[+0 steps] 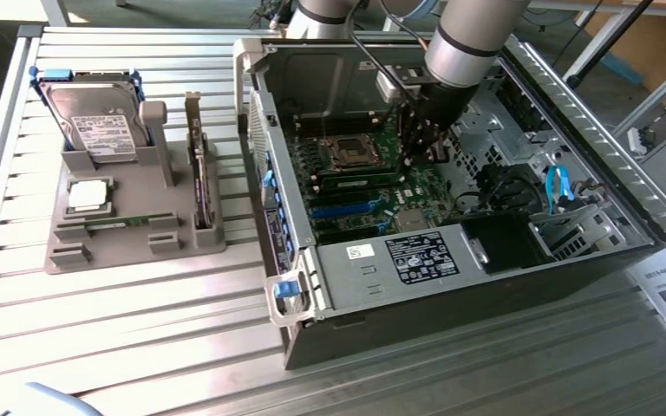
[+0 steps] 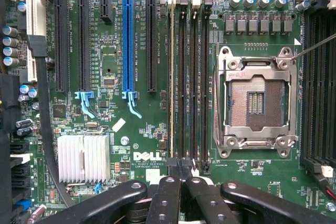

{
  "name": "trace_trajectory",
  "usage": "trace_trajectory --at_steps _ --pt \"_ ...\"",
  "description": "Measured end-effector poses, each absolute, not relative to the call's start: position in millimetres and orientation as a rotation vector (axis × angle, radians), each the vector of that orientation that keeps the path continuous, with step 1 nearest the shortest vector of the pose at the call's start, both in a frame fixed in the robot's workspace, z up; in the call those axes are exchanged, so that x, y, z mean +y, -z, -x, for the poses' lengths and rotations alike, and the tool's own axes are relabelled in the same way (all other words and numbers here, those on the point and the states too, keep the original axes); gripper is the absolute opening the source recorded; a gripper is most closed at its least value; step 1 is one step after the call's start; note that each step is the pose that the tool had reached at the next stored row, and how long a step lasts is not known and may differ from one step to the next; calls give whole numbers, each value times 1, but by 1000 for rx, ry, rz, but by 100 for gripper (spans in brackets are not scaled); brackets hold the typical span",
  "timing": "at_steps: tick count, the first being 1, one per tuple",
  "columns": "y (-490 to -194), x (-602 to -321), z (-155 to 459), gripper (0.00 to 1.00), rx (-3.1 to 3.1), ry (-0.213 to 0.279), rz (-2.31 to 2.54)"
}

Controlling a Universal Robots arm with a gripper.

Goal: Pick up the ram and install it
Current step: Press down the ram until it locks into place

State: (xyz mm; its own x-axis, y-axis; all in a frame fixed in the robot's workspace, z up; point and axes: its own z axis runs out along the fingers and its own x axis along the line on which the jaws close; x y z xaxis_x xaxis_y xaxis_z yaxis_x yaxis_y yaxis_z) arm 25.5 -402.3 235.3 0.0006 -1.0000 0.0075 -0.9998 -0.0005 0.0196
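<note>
In the exterior view the arm reaches down into the open computer case (image 1: 610, 199), its gripper (image 1: 416, 149) low over the motherboard (image 1: 397, 186) beside the empty CPU socket (image 1: 346, 153), and the ram (image 1: 352, 183) looks to lie in a slot by that socket; the case walls leave little side room. In the wrist view the gripper (image 2: 181, 174) is closed, its fingertips meeting on the end of the ram (image 2: 171, 77) standing edge-on in the slot nearest the expansion slots; seating it well, I judge, means pressing straight down, square to the slot.
</note>
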Motion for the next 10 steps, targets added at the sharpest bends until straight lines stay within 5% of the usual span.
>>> trace_trajectory --at_steps 10 --pt "-241 -402 -26 10 -2207 13 -2209"
